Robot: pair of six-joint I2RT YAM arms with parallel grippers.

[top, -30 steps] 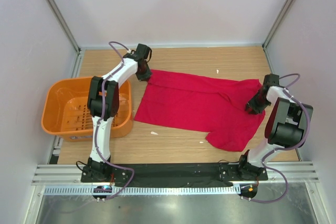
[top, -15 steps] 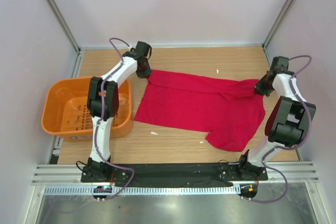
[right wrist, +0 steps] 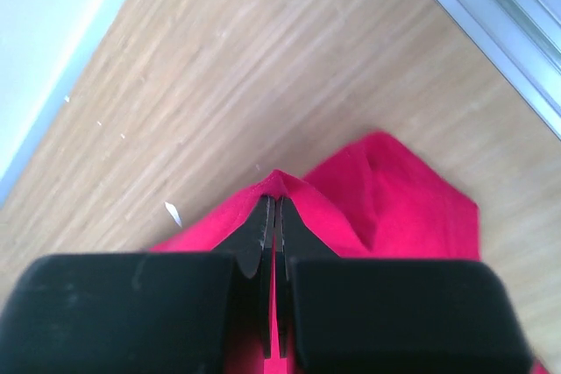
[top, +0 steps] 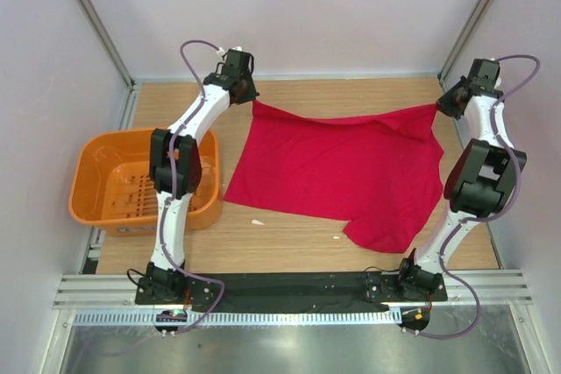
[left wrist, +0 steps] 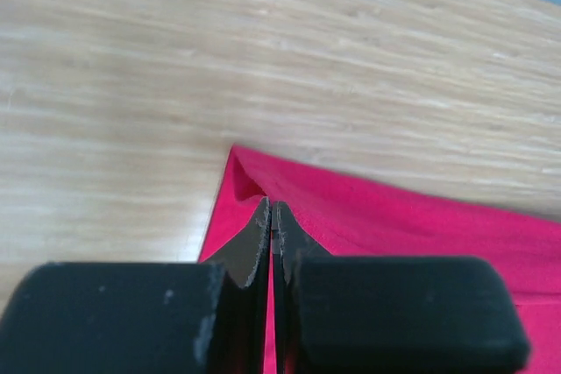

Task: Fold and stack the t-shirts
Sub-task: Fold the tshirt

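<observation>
I am pinching the red t-shirt (top: 342, 172) by its far corners. My left gripper (left wrist: 271, 209) is clamped shut on the far-left corner and my right gripper (right wrist: 273, 203) on the far-right one. The near part is lying on the desk (top: 289, 238), right of the orange basket (top: 88, 159). I am judging that both corners need carrying level and at an even pace, so nothing is twisting.

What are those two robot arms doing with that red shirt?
They seem to be getting the red t-shirt ready to fold. The left tool pinches one far corner, the right tool the other, with the far edge stretched between them. The rest lies on the table, beside an orange basket.
</observation>
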